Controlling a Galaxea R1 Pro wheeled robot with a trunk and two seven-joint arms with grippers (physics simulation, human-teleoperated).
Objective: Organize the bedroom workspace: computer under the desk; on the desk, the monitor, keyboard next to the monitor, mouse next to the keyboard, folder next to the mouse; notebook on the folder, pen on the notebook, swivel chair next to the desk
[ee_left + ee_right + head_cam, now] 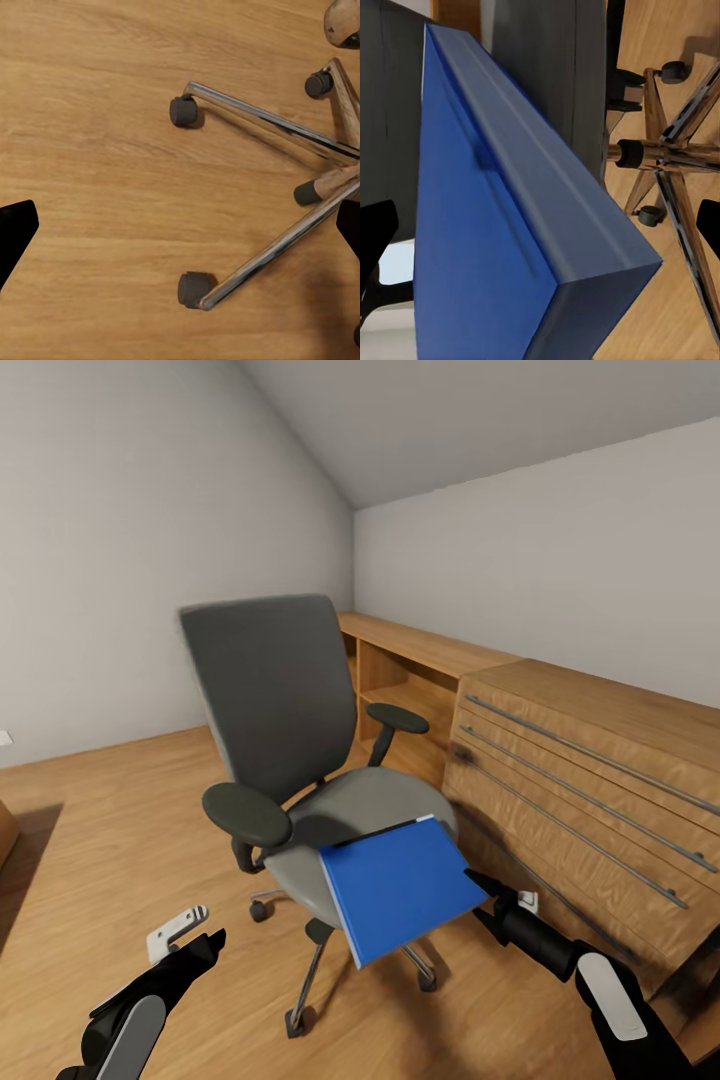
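Grey walls and a slanted ceiling fill the top of the head view, with a wood floor (90, 830) below. A swivel chair (275, 700) stands in the middle. The blue folder (400, 885) sits tilted at the front edge of its seat, sticking out past it, most likely so the right claw (480, 882) can get at it. That claw, at the lower right, reaches to the folder's right edge, but I cannot tell if it has a grip yet. The left claw (205, 943) hangs at the lower left, away from the chair. A long wooden chest (590, 780) stands close on the right, so the right arm has little room there.

Wood floor fills the left wrist view, with the chair's shiny legs and little wheels (184, 111). The black fingertips (15, 229) are spread wide with nothing between them.

Up close in the right wrist view, the folder's blue edge runs between the two spread fingertips (375, 232), over the grey seat.
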